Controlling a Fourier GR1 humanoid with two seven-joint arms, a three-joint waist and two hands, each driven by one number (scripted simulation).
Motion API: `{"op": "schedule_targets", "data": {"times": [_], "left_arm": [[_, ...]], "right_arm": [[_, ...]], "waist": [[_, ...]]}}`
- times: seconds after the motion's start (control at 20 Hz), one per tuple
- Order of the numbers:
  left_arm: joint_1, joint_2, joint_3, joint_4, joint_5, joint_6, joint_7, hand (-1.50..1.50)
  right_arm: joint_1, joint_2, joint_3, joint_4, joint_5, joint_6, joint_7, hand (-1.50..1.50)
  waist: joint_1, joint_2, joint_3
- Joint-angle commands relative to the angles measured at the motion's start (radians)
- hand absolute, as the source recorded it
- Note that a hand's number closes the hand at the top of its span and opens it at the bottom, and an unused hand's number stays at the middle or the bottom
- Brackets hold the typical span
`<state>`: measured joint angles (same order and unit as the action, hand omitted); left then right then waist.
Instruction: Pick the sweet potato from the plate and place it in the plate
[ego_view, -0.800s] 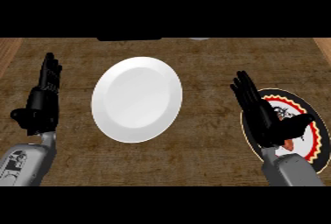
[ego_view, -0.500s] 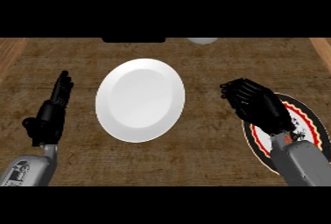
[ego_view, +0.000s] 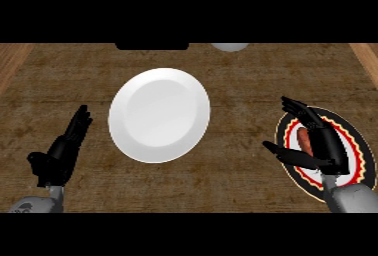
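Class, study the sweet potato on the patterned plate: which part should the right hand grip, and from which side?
Grip the sweet potato at its middle, across the narrow width, coming down from above. It lies flat and elongated on the patterned plate, and the open right hand hangs over it, so closing round its sides looks easiest.

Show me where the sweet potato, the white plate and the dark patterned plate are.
sweet potato (ego_view: 302, 139): head view, its orange middle.
white plate (ego_view: 159, 115): head view, its bare centre.
dark patterned plate (ego_view: 357, 149): head view, its right rim.
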<state>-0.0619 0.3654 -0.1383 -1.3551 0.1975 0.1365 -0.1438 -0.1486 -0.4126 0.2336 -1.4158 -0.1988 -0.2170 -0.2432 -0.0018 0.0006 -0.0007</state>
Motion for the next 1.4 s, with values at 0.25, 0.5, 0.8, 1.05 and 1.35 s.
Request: {"op": "schedule_targets", "data": {"times": [0.25,0.5,0.8,1.05,1.35], "left_arm": [[0.09,0.011,0.028,-0.065,0.001,-0.058,-0.006,0.0],[0.033,0.0,0.033,-0.007,-0.009,-0.066,-0.006,0.0],[0.007,-0.007,0.044,0.003,-0.025,-0.048,-0.004,0.0],[0.031,0.038,0.098,-0.027,0.015,-0.12,0.009,0.0],[0.021,-0.033,0.069,-0.022,-0.043,-0.088,0.028,0.0]], "right_arm": [[0.242,-0.117,-0.098,-0.242,0.099,-0.069,-0.015,-1.5],[0.288,-0.293,-0.115,-0.272,0.18,0.0,0.147,-1.5],[0.274,-0.451,-0.046,-0.339,0.286,0.119,0.418,-1.5],[0.188,-0.454,-0.066,-0.321,0.247,0.252,0.544,-1.5],[0.189,-0.427,-0.053,-0.333,0.337,0.336,0.634,-1.5]], "waist": [[-0.006,-0.005,0.0],[-0.011,-0.005,-0.001],[-0.002,-0.002,-0.002],[0.01,-0.001,0.0],[0.003,-0.001,0.001]]}}
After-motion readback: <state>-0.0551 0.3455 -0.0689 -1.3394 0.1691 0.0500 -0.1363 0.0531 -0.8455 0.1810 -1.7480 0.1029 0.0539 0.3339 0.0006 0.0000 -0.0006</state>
